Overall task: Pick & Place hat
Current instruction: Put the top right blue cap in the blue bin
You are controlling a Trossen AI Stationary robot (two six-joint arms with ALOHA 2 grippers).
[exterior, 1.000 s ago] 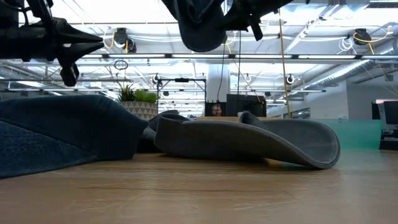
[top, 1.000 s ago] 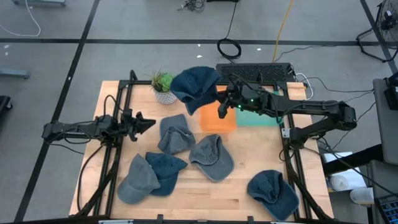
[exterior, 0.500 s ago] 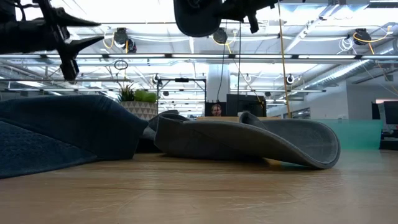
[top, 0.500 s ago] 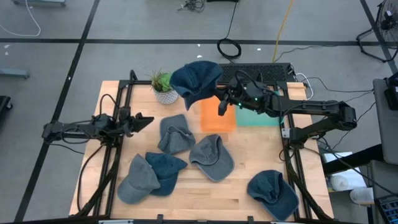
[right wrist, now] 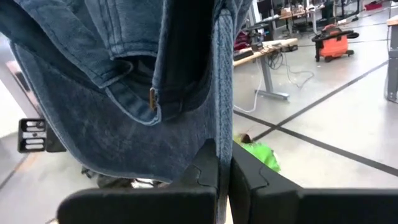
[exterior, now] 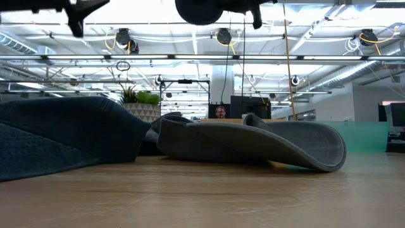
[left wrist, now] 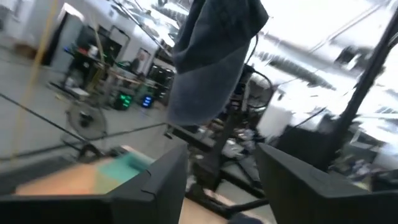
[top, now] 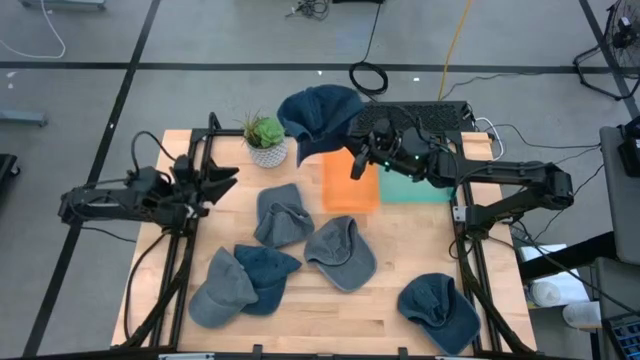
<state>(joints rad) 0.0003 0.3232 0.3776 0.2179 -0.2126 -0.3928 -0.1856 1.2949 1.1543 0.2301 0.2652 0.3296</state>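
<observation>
High view: the right gripper (top: 352, 150) has a dark blue hat (top: 318, 117) pinched in closed jaws, and it's hanging over the back of the table (top: 400, 250), just behind the orange mat (top: 350, 185) and next to the plant (top: 265, 135). Compared to a second ago the hat has drifted further back and up, so more of the orange mat shows now. The left gripper (top: 218, 180) has pulled back toward the left edge and tilted up; jaws spread, nothing in them. Five other hats still lie where they were, including a grey one (top: 340, 252) mid-table.

Low view: the hat (exterior: 201, 9) is nearly out of the top of the picture now, only its lower bulge showing, higher than before. The left arm has climbed too.

Left wrist view: the fingers (left wrist: 163, 180) stand about half open, and the hat (left wrist: 214, 56) dangles in the air off ahead.

Right wrist view: the fingers (right wrist: 214, 168) are pressed together on the hat (right wrist: 118, 93), denim draped right over them.
</observation>
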